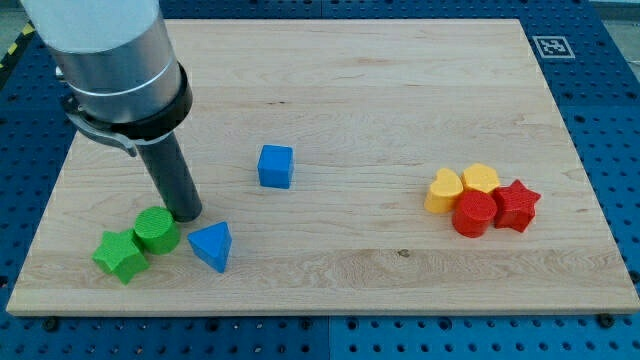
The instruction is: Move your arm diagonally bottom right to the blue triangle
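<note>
My tip (186,213) rests on a wooden board (380,90), just above the blue triangle (212,245) and beside the green cylinder (156,230), gripping nothing: a bare rod. A green star (120,256) touches that cylinder. Blue pegboard (600,60) surrounds the board. Eight blocks: two green, blue triangle and blue cube (275,166), two yellow (460,186), two red (495,208).

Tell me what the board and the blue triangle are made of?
The board looks like pale wood: long grain lines run across it, with a smooth, dull finish. The blue triangle looks like plastic, probably: one even bright colour, no grain, matte faces with soft edges. My tip stands just at its upper left, between it and the green cylinder.
</note>
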